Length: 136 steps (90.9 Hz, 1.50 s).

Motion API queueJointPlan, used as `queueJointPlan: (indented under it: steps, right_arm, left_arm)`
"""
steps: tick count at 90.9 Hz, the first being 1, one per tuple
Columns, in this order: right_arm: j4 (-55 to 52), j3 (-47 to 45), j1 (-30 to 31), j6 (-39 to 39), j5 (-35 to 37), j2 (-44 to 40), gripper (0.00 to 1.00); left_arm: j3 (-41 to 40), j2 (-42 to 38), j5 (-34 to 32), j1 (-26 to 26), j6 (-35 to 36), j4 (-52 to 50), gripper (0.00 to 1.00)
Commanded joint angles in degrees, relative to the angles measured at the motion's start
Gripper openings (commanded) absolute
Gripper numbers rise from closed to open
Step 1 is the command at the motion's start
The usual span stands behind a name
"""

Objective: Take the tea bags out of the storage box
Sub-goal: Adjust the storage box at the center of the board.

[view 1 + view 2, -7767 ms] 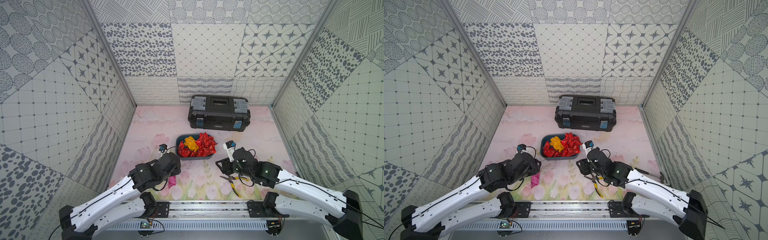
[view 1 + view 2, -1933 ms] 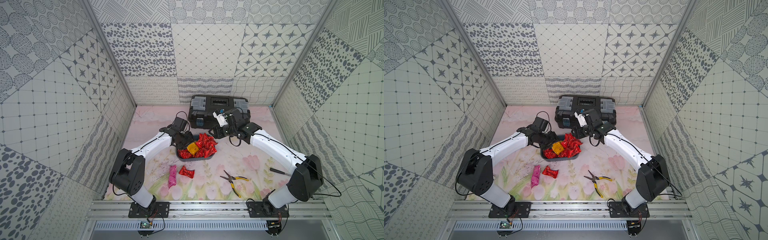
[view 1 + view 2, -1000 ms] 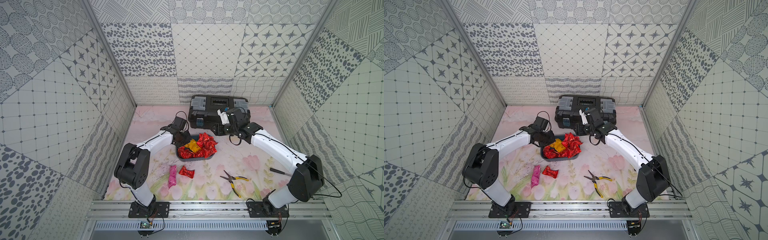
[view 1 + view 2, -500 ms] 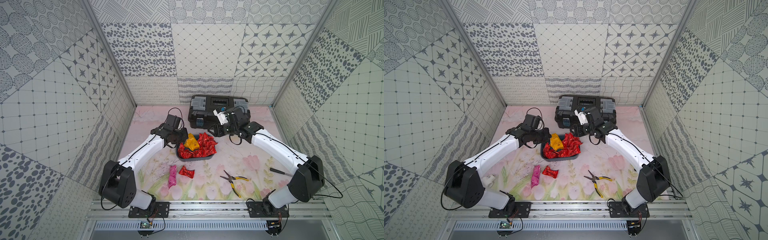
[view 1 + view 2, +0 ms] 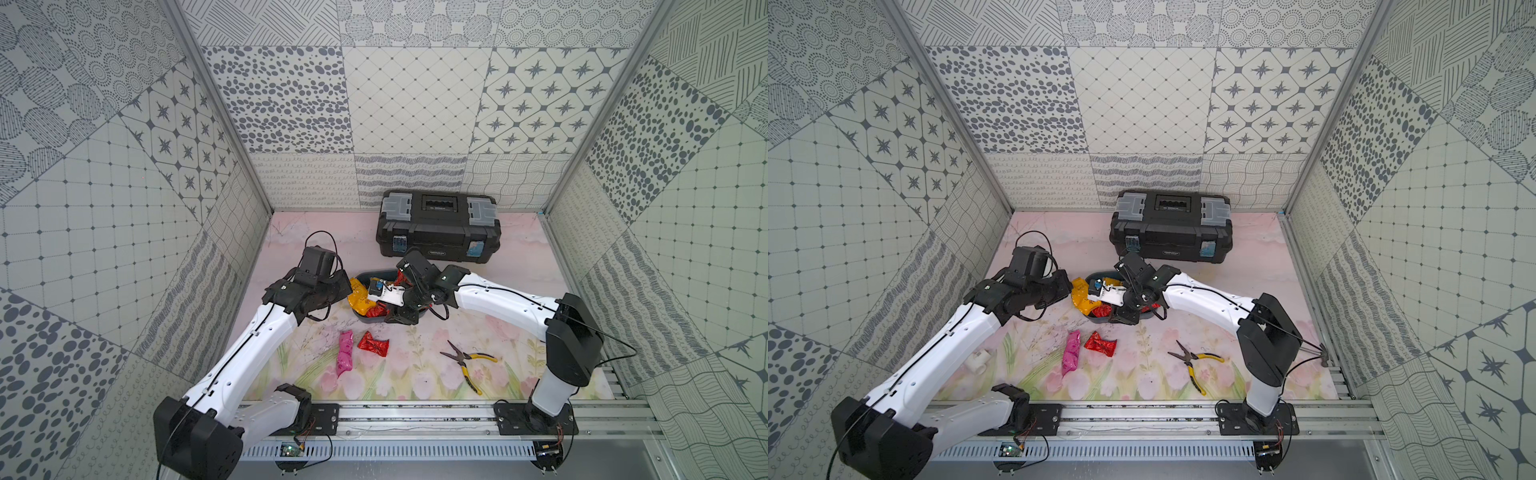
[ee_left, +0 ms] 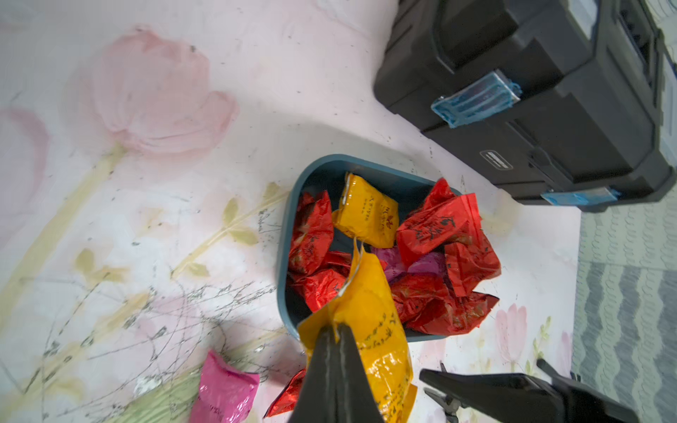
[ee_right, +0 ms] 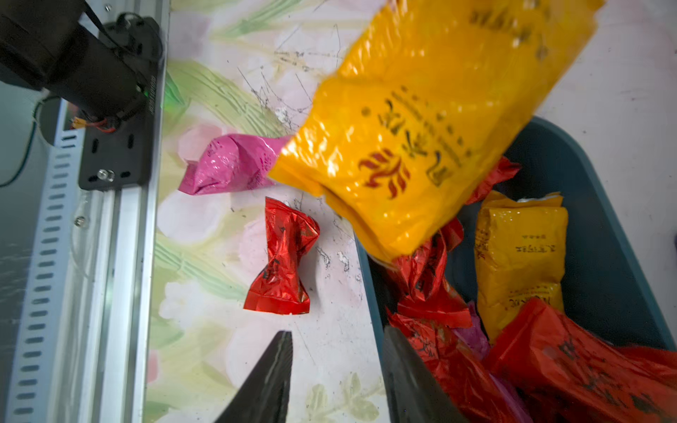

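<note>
The storage box is a dark teal tray holding several tea bags, mostly red, plus a yellow one. My left gripper is shut on a yellow-orange tea bag, which hangs above the box's left end. My right gripper is open and straddles the box's near wall. One finger is over the table and the other over red bags. A pink tea bag and a red one lie on the table in front of the box.
A large black toolbox stands behind the box by the back wall. Yellow-handled pliers lie front right. A small white piece lies at the front left. The arms' rail runs along the front edge.
My left gripper has lifted the yellow-orange tea bag up out of the box and drawn it left. My right gripper swung from near the toolbox down over the box's front edge, its jaws narrowing.
</note>
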Motion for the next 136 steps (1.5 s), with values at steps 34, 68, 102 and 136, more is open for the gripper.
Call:
queueJointPlan:
  steps: [34, 68, 102, 136]
  right_arm:
    - [3.0, 3.7, 1.3, -3.0, 4.6, 8.2, 0.37]
    - [4.5, 3.0, 2.5, -1.5, 6.7, 9.5, 0.29]
    - [6.0, 2.1, 3.5, -1.1, 8.5, 9.7, 0.18]
    - [7.7, -1.0, 4.0, 0.4, 13.7, 8.0, 0.23]
  left_arm:
    - [-5.5, -12.2, -18.4, 2.8, -19.7, -17.7, 0.00]
    - [-4.0, -15.9, -23.5, 3.0, -20.6, -20.2, 0.00]
    - [-3.5, -17.2, -25.1, 3.0, -19.3, -21.7, 0.00]
    - [-3.9, -18.5, -25.7, 3.0, -18.1, -22.0, 0.00]
